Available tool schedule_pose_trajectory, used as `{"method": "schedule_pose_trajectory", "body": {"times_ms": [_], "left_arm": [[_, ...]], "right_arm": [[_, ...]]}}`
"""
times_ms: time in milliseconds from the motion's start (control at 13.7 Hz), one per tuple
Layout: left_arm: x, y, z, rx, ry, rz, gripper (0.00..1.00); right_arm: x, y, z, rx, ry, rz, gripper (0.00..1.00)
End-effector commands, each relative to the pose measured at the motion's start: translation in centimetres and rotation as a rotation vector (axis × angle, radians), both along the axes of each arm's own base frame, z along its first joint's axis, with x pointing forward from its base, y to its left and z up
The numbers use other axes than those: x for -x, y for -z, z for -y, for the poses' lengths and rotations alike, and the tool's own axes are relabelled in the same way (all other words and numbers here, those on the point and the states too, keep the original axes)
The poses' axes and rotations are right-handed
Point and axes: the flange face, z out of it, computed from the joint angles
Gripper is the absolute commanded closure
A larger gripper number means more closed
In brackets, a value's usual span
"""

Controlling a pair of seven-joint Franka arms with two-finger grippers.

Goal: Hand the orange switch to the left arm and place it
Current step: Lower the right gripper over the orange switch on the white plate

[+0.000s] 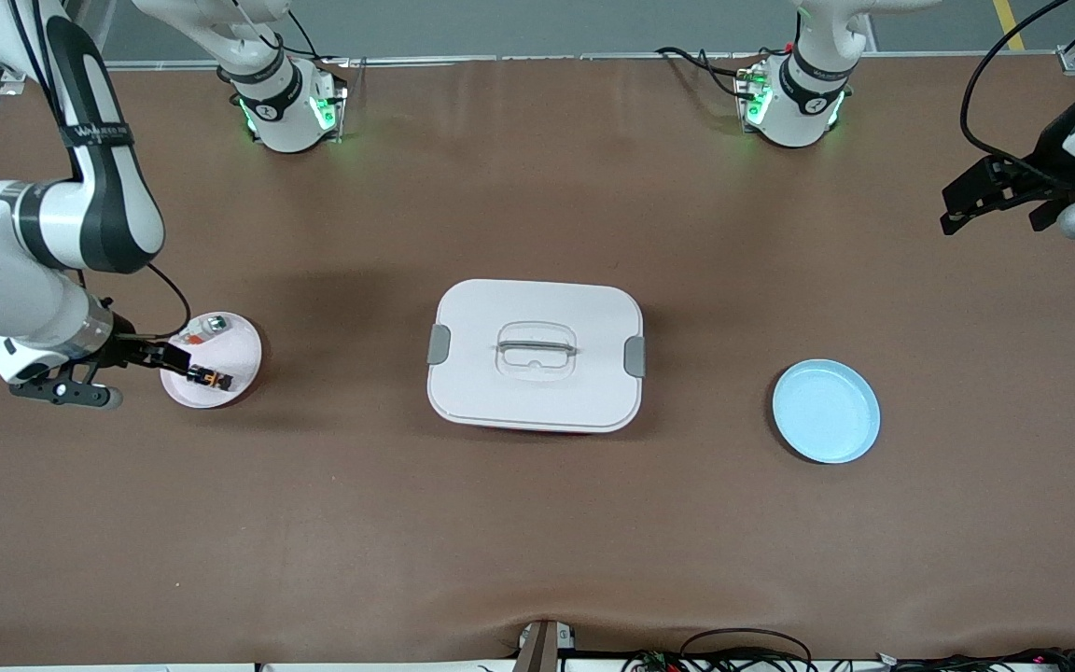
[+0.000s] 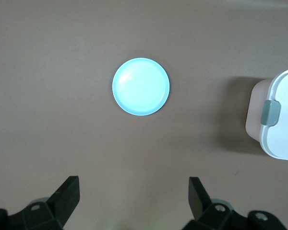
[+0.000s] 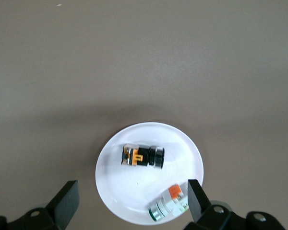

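Note:
The orange switch (image 1: 209,378) (image 3: 143,157), a tiny black block with an orange middle, lies on the pink plate (image 1: 244,359) (image 3: 180,153) toward the right arm's end of the table. My right gripper (image 1: 118,373) (image 3: 133,191) hangs open over the plate's outer edge, holding nothing. The white lidded box (image 1: 481,373) (image 2: 283,120) stands in the middle of the table. My left gripper (image 1: 976,201) (image 2: 133,189) waits open and empty, high over the left arm's end of the table.
A small silver-green piece (image 1: 213,325) (image 3: 169,202) with an orange bit shares the pink plate, farther from the front camera than the switch. A light blue plate (image 1: 825,411) (image 2: 141,86) sits between the box and the left arm's end. Brown table surface surrounds them.

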Motion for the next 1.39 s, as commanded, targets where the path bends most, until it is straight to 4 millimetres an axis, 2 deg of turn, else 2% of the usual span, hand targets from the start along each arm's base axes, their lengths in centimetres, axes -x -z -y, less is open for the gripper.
{"method": "schedule_pose_trajectory", "body": {"times_ms": [0,220,366,805,1098,1317], "left_arm": [[-0.1,-0.6,0.1,0.003,-0.004,0.018,0.00],[-0.1,-0.5,0.1,0.002,-0.004,0.017,0.00],[-0.1,-0.4,0.1,0.004,-0.004,0.014,0.00],[0.0,-0.6,0.1,0.003,-0.005,0.012,0.00],[0.0,-0.5,0.1,0.001,-0.006,0.009,0.00],[0.0,-0.6,0.1,0.002,-0.004,0.012,0.00]], "right_arm": [[-0.7,1.7,0.2,-0.006,0.098,0.000,0.00],[-0.7,3.7,0.3,-0.006,0.143,-0.026,0.00],[-1.0,6.0,0.4,-0.003,0.137,-0.020,0.00],[-1.1,9.6,0.7,0.055,0.080,-0.066,0.00],[-0.8,11.2,1.0,0.059,0.078,-0.084,0.00],[0.1,13.0,1.4,0.055,0.089,-0.113,0.00]]}}
